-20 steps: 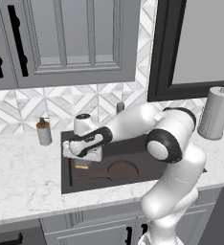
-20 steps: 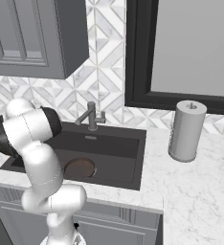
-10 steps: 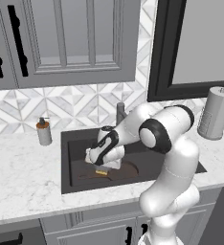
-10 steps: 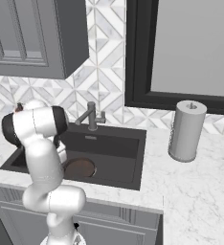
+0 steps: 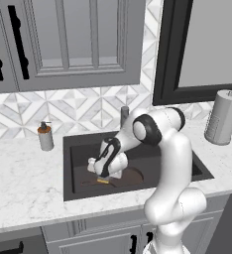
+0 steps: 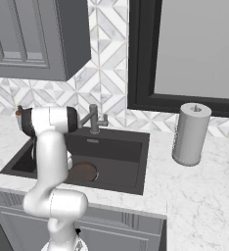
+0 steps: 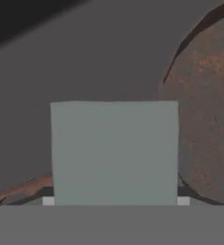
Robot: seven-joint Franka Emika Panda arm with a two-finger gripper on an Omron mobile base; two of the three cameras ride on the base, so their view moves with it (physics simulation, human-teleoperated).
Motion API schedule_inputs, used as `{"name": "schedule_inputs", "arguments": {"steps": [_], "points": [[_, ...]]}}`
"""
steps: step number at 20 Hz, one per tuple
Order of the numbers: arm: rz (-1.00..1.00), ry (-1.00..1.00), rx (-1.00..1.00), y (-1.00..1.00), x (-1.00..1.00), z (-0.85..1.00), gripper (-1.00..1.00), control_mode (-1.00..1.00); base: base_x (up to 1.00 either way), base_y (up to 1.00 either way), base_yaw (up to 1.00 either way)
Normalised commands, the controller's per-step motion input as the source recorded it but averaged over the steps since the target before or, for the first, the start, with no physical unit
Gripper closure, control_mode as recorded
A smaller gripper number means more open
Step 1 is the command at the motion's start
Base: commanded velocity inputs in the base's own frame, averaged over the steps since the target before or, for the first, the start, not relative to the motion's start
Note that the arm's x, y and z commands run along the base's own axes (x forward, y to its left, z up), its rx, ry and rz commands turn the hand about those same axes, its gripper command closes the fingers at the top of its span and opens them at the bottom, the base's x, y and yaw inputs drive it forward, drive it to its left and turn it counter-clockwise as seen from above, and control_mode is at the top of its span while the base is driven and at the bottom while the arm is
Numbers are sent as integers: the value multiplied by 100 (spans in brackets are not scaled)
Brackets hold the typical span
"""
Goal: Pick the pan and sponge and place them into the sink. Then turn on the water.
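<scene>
Gripper (image 5: 103, 177) low in sink (image 5: 78, 149) — fingers pinching sponge (image 7: 114, 152); pan (image 6: 82, 172) alongside

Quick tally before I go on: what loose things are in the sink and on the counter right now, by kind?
Pan: 1, in the sink
Sponge: 1, in the sink, by the gripper
Soap dispenser: 1, on the counter
Paper towel roll: 1, on the counter
Total: 4
</scene>
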Motion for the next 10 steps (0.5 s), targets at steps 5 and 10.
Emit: {"name": "schedule_inputs", "arguments": {"steps": [5, 10], "points": [[0, 0, 0, 0, 27, -24, 100, -100, 0, 0, 0], [0, 0, 0, 0, 1, 0, -100, -100, 0, 0, 0]]}}
